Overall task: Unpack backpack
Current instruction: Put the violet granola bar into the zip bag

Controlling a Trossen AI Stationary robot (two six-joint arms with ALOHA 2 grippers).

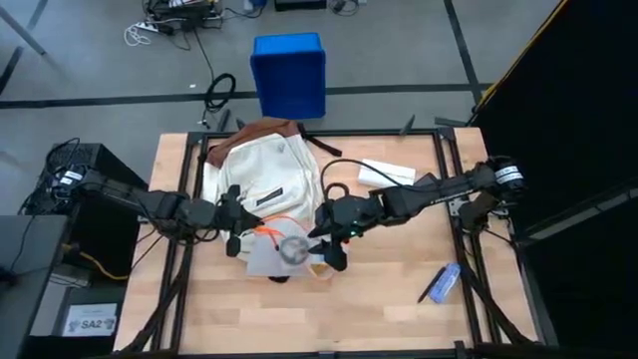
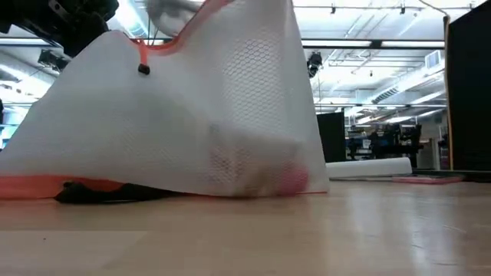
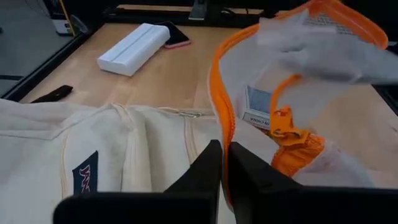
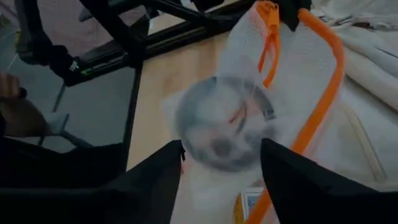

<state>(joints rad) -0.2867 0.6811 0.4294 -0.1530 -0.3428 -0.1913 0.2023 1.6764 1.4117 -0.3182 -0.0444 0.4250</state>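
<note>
Left claw (image 3: 224, 163) clenched on pouch (image 1: 284, 249) orange edge; right claw (image 4: 221, 165) released. Lift pouch clear of backpack (image 1: 261, 170) slowly, set on worktop (image 1: 399, 289).

My dark two-finger left gripper (image 1: 235, 225) sits left of frame centre, fingers (image 3: 208, 168) pressed together. My dark two-finger right gripper (image 1: 333, 242) sits at centre, fingers (image 4: 155, 177) spread wide, both arms reaching inward.

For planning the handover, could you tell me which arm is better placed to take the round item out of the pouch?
Probably the right: its open pincer faces the round item, while the left pincer is shut on the pouch rim.
</note>
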